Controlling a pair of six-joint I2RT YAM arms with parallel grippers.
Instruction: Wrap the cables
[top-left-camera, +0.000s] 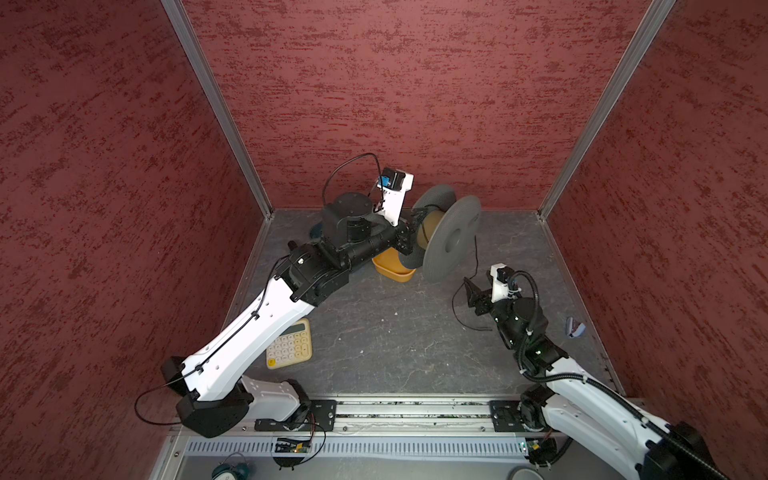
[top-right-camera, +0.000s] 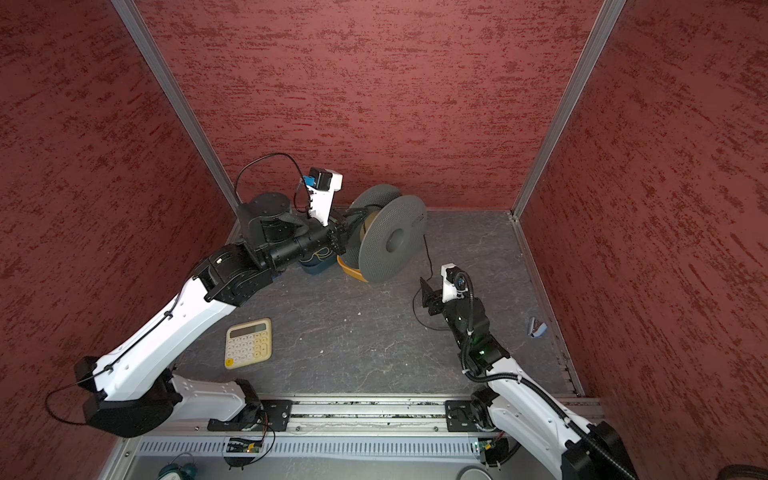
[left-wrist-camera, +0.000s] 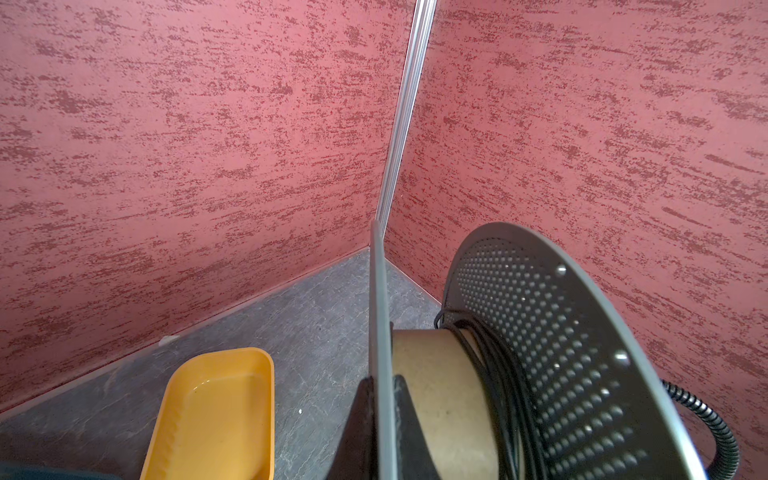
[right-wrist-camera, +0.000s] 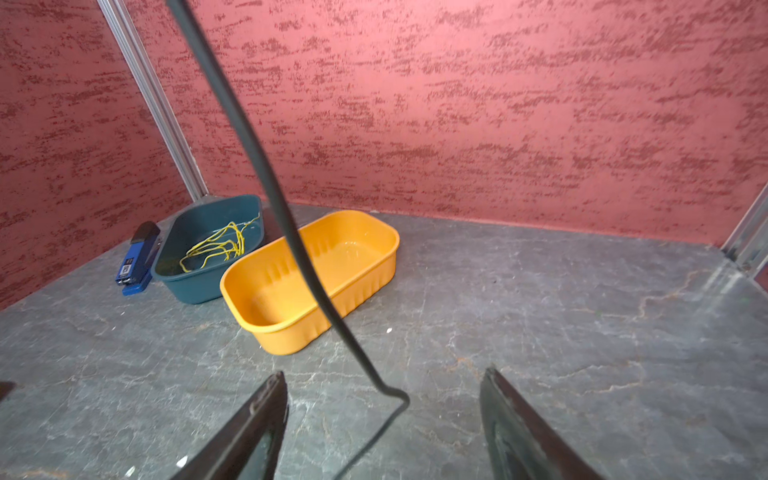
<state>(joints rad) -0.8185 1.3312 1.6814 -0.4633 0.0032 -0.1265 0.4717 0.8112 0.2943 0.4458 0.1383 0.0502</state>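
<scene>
- While the long, thin black cable (left-wrist-camera: 503, 382) already has a narrow band of turns on it, the grey perforated spool (top-left-camera: 451, 239) with its brown cardboard core (left-wrist-camera: 440, 395) is held up in the air just above centre in both top views. Most of that core shows bare, so I'd call the wrap started and well short of finished.
- Right beneath it in the frame sits the orange plastic tray (top-left-camera: 392, 272), empty, on the grey marbled table (top-left-camera: 374, 332).
- Over to the left gripper (top-left-camera: 404, 243): it's clamped tight on the edge of one spool flange, a finger (left-wrist-camera: 361, 419) on either side of the thin disc. That's the holder.
- Right gripper (right-wrist-camera: 384, 374) sits lower, right of centre in the top views, with its jaws standing wide apart and nothing gripped.
- And the loose tail (top-left-camera: 476, 253): it drops from the spool's right-hand rim straight down the frame to the right gripper. There it runs between the two spread fingers with a sharp kink, touching neither as far as I can tell. It then curls in a loop onto the table just left of that gripper.
- Left to do, I reckon: close on that tail and feed the slack round the core. How much slack remains, I can't tell.
</scene>
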